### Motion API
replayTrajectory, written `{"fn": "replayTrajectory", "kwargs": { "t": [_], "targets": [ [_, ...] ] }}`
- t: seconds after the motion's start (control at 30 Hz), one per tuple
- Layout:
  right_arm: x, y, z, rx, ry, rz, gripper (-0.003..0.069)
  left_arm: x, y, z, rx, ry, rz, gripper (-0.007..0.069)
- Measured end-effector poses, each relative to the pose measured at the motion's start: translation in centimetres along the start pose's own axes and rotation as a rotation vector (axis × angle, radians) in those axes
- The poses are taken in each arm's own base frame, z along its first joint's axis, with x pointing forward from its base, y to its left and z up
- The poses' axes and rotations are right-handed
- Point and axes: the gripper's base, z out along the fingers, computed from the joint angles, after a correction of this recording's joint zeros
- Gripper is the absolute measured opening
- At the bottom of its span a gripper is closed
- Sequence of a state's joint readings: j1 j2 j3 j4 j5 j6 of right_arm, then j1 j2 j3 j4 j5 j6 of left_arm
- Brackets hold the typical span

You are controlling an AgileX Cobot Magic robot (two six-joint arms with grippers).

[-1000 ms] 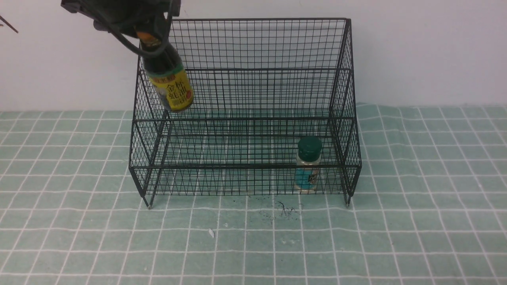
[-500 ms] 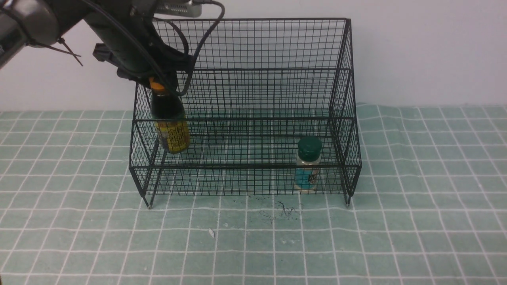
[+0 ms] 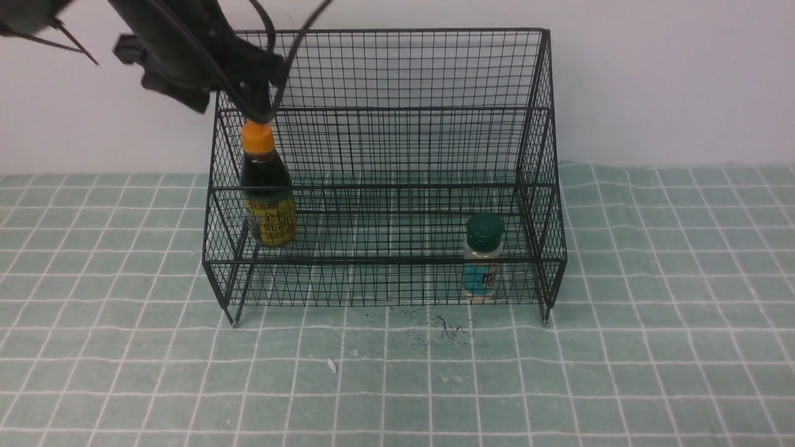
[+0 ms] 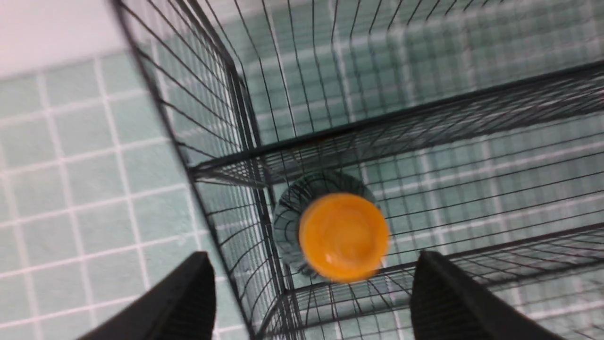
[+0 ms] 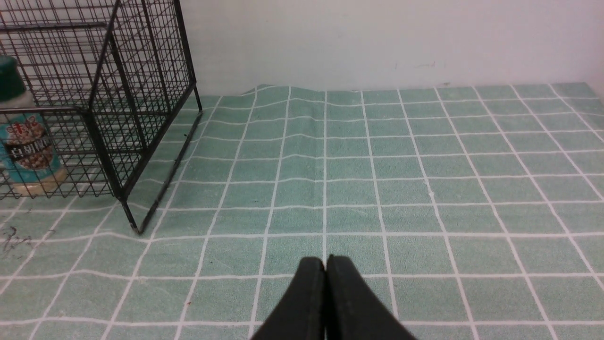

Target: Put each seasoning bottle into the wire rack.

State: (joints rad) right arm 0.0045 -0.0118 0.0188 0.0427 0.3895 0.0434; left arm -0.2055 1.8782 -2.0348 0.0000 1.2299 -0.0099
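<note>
The black wire rack (image 3: pixel 410 29) stands mid-table. The dark-sauce bottle (image 3: pixel 267 198) with orange cap stands upright inside its left end, further back than the jar; which tier is unclear. My left gripper (image 3: pixel 243 93) hangs just above the cap, open and empty. In the left wrist view the cap (image 4: pixel 343 236) shows between the spread fingers of that gripper (image 4: pixel 311 269), with rack wires (image 4: pixel 236 94) around it. The green-lidded shaker jar (image 3: pixel 483 261) stands in the lower front tier at the right. It also shows in the right wrist view (image 5: pixel 28 141). My right gripper (image 5: pixel 325 260) is shut and empty.
A green checked cloth (image 3: pixel 397 385) covers the table, with a white wall behind. Dark scribble marks (image 3: pixel 444 329) and a small white fleck (image 3: pixel 331 366) lie in front of the rack. The rack's right side (image 5: pixel 108 94) shows in the right wrist view.
The left gripper lowered the sauce bottle from above the rack into its left end, let go of it and rose. The bottle now stands free. The jar has not moved.
</note>
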Motion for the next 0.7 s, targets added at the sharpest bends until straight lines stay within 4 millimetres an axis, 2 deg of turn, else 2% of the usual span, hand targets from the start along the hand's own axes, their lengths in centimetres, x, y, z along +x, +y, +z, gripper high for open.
{"fn": "replayTrajectory", "kwargs": {
  "t": [0.1,0.2,0.27,0.3,0.37,0.47,0.5,0.53,0.57,0.6,0.7],
  "targets": [
    [0.0,0.0,0.0,0.0,0.0,0.0,-0.0013,-0.4,0.0,-6.8,0.002,-0.156,0.0,0.0349],
    [0.0,0.0,0.0,0.0,0.0,0.0,-0.0013,0.8,0.0,-12.8,0.004,-0.27,-0.009,0.0185],
    [0.0,0.0,0.0,0.0,0.0,0.0,-0.0013,2.7,0.0,-17.6,0.006,-0.358,-0.016,0.0059],
    [0.0,0.0,0.0,0.0,0.0,0.0,-0.0013,2.9,0.0,-18.0,0.012,-0.365,-0.017,0.0052],
    [0.0,0.0,0.0,0.0,0.0,0.0,-0.0013,6.3,0.0,-22.2,0.02,-0.426,-0.02,0.0005],
    [0.0,0.0,0.0,0.0,0.0,0.0,-0.0013,10.5,0.0,-24.4,0.02,-0.443,-0.02,-0.0006],
    [0.0,0.0,0.0,0.0,0.0,0.0,-0.0013,13.1,0.0,-24.8,0.021,-0.469,-0.022,-0.0006],
    [0.0,0.0,0.0,0.0,0.0,0.0,-0.0013,14.3,0.0,-24.9,0.023,-0.49,-0.023,-0.0006],
    [0.0,0.0,0.0,0.0,0.0,0.0,-0.0013,14.7,0.0,-24.9,0.023,-0.498,-0.023,-0.0006],
    [0.0,0.0,0.0,0.0,0.0,0.0,-0.0013,16.9,0.1,-24.8,0.025,-0.547,-0.026,-0.0006],
    [0.0,0.0,0.0,0.0,0.0,0.0,-0.0013,21.5,0.1,-24.1,0.03,-0.675,-0.031,-0.0006]
  ]
}}
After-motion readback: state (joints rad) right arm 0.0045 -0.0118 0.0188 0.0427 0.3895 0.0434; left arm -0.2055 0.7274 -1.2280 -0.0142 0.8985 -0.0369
